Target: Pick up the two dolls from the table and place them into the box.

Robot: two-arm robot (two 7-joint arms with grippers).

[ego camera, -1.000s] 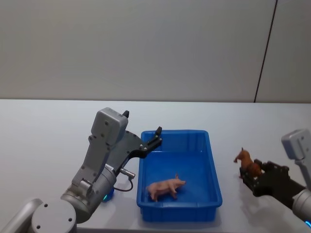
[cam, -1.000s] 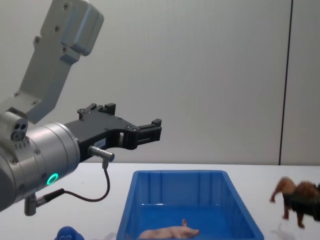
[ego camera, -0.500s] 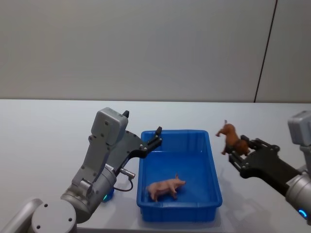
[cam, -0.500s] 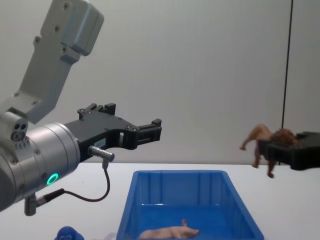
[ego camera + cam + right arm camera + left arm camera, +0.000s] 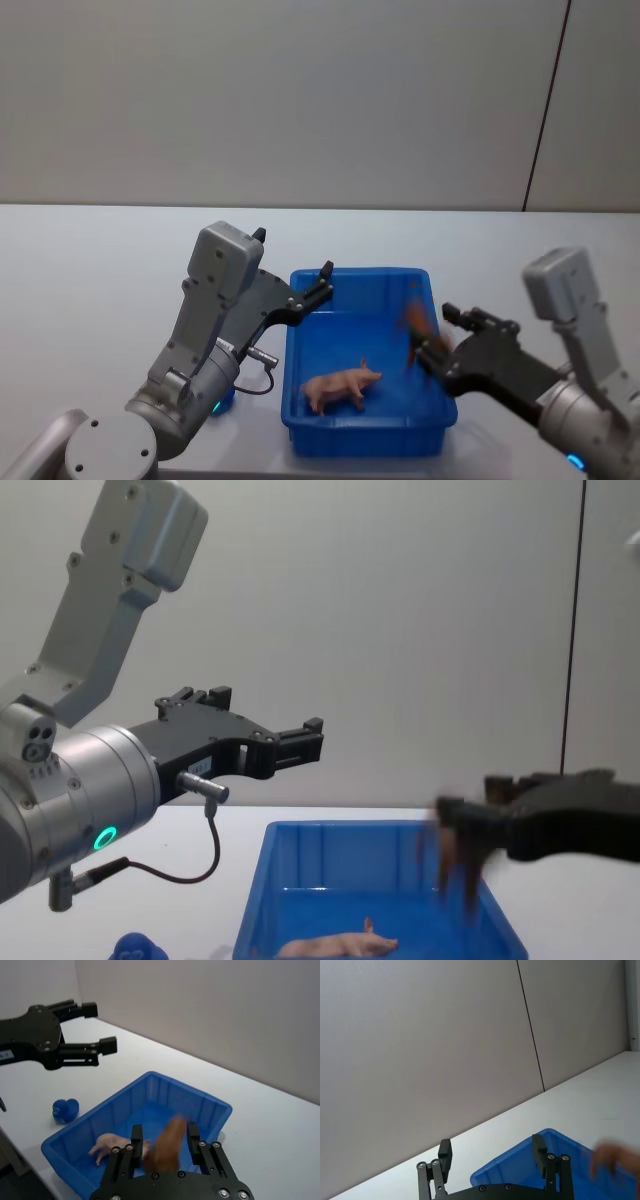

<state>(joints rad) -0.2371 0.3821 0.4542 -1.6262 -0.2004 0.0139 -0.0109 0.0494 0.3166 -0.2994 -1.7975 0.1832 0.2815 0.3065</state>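
White table before a plain grey wall with one dark seam; blue box at centre, left gripper spread wide and empty above its left rear corner. Right gripper is over the box's right side with the blurred brown lion doll, and I cannot tell if it is gripped. Pale pink doll lies inside the box, and the rounded blue doll sits on the table left of it.

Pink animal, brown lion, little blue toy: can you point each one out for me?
pink animal (image 5: 336,387), head view, middle of its body.
brown lion (image 5: 167,1147), right wrist view, middle of its blurred body.
blue toy (image 5: 65,1109), right wrist view, its rounded top.
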